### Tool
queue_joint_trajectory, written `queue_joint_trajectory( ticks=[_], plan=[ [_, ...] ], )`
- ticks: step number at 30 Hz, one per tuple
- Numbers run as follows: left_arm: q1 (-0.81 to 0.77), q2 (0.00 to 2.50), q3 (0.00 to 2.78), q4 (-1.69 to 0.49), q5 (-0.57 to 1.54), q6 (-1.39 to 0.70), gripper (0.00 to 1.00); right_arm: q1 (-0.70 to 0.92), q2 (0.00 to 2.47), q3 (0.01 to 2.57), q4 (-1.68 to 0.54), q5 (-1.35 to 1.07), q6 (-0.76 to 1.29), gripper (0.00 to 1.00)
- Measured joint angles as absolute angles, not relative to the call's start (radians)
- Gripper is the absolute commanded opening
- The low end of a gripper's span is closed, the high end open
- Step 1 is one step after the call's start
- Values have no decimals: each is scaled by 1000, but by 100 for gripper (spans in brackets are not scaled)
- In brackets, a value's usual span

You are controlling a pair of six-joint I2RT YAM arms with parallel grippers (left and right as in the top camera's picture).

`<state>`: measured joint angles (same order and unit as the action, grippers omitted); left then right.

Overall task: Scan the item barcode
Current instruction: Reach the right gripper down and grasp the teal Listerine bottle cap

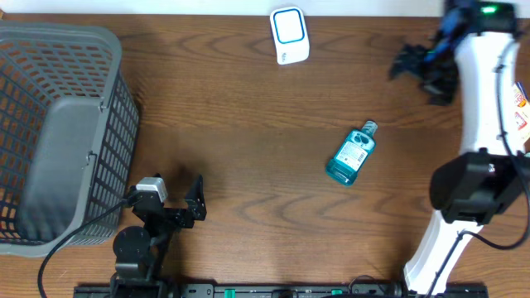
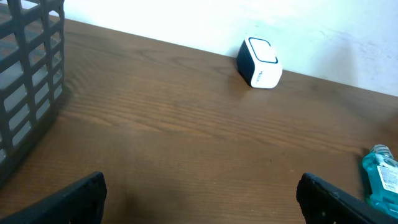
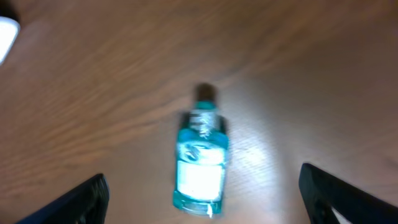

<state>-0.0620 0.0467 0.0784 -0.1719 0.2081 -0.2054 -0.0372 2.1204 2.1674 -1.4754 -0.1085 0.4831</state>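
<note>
The item, a small teal mouthwash bottle [image 1: 351, 156] with a white label, lies on its side on the wooden table [image 1: 248, 108], right of centre. It also shows at the right edge of the left wrist view as the bottle [image 2: 380, 177], and blurred in the right wrist view as the bottle [image 3: 200, 158]. A white scanner [image 1: 289, 35] with a blue-rimmed window stands at the table's back edge, seen as the scanner [image 2: 259, 62]. My right gripper [image 1: 418, 74] hovers open, up and to the right of the bottle, holding nothing. My left gripper [image 1: 175, 192] rests open near the front left.
A large grey mesh basket [image 1: 58, 132] fills the left side; its wall [image 2: 28, 93] stands close on the left gripper's left. A cable runs from the basket's front to the camera on the left gripper. An orange-and-white package [image 1: 522, 108] peeks in at the right edge.
</note>
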Motion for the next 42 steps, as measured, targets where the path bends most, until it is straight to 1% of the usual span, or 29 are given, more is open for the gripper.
queue_joint_trajectory(
  ticks=[4,6,11,13,15,16,20,22,25,26,27,31,32,38,40,42],
  plan=[
    [-62,47,78,-172,208,-205,98,77,2129,1976,-1271,-105,488,95],
    [-62,47,78,-172,208,-205,98,108,2138,1902,-1215,-95,502,95],
    [-62,47,78,-172,208,-205,98,115,2139,1800,-1187,-29,571,87],
    [-62,47,78,-172,208,-205,98,115,2139,1792,-1186,-1,593,75],
    [-62,47,78,-172,208,-205,98,115,2139,1777,-1169,23,619,69],
    [-62,47,78,-172,208,-205,98,115,2139,1769,-1159,29,623,68],
    [-62,47,78,-172,208,-205,98,115,2138,1660,-1032,62,658,68],
    [-62,47,78,-172,208,-205,98,115,2138,1589,-974,79,686,66],
    [-62,47,78,-172,208,-205,98,112,2135,1520,-899,89,719,49],
    [-62,47,78,-172,208,-205,98,110,2131,1511,-881,85,721,45],
    [-62,47,78,-172,208,-206,98,109,2126,1502,-865,86,727,36],
    [-62,47,78,-172,208,-205,98,107,2119,1490,-854,91,733,19],
    [-62,47,78,-172,208,-205,98,107,2117,1490,-855,93,738,17],
    [-62,47,78,-172,208,-205,98,95,2122,1517,-896,57,701,13],
    [-62,47,78,-172,208,-205,98,93,2135,1581,-974,41,671,11],
    [-62,47,78,-172,208,-206,98,93,2135,1628,-1002,36,653,10]
  ],
)
